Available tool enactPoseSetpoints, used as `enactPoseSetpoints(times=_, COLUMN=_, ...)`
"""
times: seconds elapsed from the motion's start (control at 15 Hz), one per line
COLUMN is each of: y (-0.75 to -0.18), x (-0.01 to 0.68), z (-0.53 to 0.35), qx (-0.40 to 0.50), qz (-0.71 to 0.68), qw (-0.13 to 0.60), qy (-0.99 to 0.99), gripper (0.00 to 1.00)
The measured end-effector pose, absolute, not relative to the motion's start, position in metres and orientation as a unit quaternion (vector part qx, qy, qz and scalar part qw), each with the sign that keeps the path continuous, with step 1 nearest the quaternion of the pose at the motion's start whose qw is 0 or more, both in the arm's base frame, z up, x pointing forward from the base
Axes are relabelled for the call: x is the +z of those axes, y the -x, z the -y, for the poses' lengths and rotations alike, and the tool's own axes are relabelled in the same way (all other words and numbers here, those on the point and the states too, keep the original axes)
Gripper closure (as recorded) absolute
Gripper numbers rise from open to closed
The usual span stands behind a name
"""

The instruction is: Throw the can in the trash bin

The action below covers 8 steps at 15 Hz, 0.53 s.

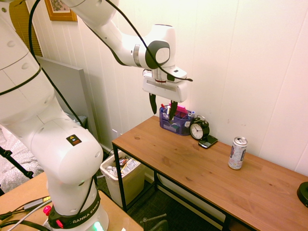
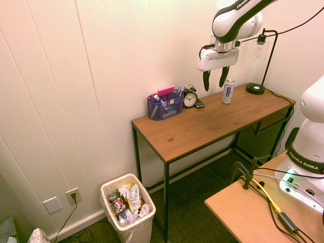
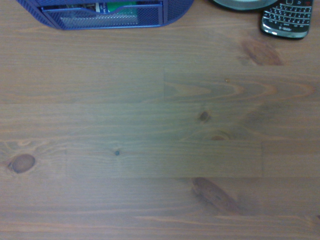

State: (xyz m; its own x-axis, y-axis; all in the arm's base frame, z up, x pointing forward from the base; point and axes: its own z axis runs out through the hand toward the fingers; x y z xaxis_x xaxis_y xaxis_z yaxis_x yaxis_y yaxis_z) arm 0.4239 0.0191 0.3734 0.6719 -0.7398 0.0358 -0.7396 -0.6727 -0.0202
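The can (image 1: pixel 237 153) (image 2: pixel 228 91), slim and silver-white, stands upright on the wooden table (image 1: pixel 202 168) (image 2: pixel 212 124) near the wall. My gripper (image 1: pixel 163 107) (image 2: pixel 214 80) hangs open high above the table with nothing between its fingers, well apart from the can and nearer the clock and organiser. The trash bin (image 1: pixel 123 177) (image 2: pixel 128 208), beige-white and full of wrappers, sits on the floor beside the table's end. The wrist view shows mostly bare wood, without the can.
A blue mesh desk organiser (image 1: pixel 177 120) (image 2: pixel 165 105) (image 3: pixel 107 14), a black alarm clock (image 1: pixel 199 129) (image 2: pixel 190 98) and a phone (image 1: pixel 208 141) (image 3: pixel 287 20) line the wall. A black lamp (image 2: pixel 259 66) stands at the table's far end beyond the can.
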Motion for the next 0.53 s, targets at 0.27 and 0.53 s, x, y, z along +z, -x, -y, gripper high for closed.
enactPoseSetpoints(times=0.27, y=-0.430, x=0.367, z=-0.008, qx=-0.034, qz=-0.423, qw=0.012, qy=0.905, gripper=0.00)
enactPoseSetpoints(times=0.53, y=-0.444, x=0.375, z=0.071, qx=-0.040, qz=-0.471, qw=0.034, qy=0.880, gripper=0.00)
